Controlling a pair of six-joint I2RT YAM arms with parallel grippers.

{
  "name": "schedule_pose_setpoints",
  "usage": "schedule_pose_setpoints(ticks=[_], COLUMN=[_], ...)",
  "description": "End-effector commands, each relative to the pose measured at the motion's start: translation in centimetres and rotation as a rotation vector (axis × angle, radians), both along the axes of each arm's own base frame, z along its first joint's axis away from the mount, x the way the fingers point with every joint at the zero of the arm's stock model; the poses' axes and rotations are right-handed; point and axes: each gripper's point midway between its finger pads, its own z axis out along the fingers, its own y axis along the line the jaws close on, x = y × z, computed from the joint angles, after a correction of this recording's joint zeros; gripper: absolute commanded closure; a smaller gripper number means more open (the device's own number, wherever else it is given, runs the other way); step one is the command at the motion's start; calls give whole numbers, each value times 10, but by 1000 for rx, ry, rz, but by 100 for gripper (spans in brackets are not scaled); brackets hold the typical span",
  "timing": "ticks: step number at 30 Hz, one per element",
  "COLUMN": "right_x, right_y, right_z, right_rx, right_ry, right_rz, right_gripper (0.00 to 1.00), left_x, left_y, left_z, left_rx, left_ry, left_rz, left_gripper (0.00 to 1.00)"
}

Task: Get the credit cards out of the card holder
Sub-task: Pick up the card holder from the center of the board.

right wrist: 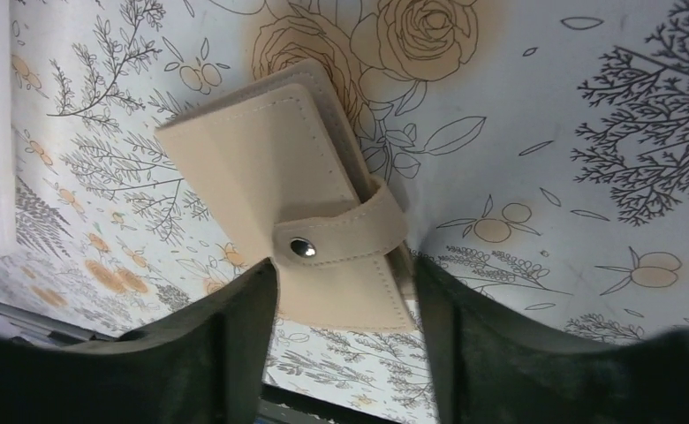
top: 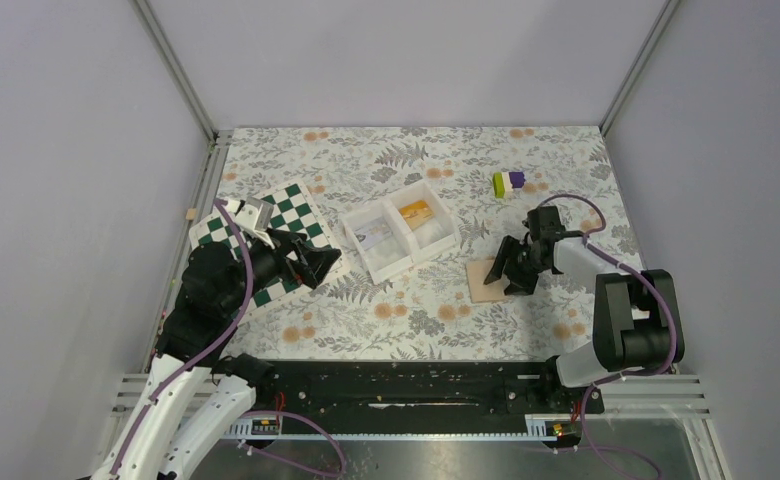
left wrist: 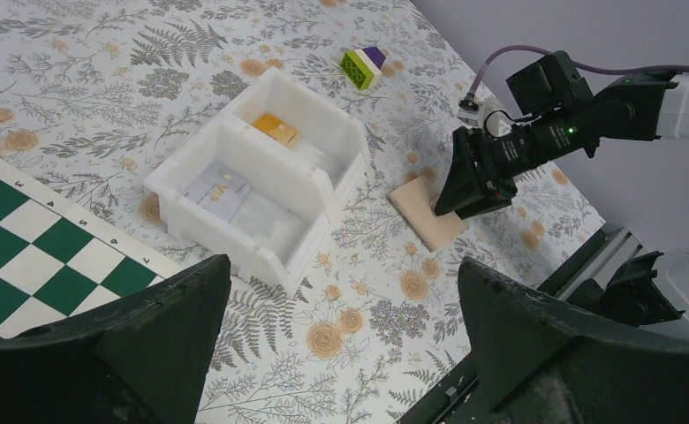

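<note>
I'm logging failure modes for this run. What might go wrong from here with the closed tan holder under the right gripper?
The tan stitched card holder is snapped shut, so the right gripper straddling its strap end may drag or lift it whole instead of opening it. The left gripper, open by the green-and-white chequered board, is apart from it, so nothing pins it down.

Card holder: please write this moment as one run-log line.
card holder closed, strap snapped | right gripper astride it, grip unclear | left gripper open
</note>
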Motion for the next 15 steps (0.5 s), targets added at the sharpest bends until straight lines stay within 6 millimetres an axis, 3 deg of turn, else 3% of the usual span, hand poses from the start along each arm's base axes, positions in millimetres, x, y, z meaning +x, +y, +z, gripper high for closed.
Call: schedule_pose_setpoints(ticks=[1,8,15], right_x=[1,5,0], right_y=[4,0,-8], right_z=[4,13,32], right_rx=[53,63,19], right_ry=[-41,-143,-215], right_rz=[-1,-11,2], right_gripper=[46,100,100], left_x=[2,5,0], left_y=[-4,-8,-11], left_z=[17,13,10], left_rx=[-33,-27,-56], left_ry=[-51,-23,5], left_rz=[-11,-24,-37], left_gripper=[1,1,1])
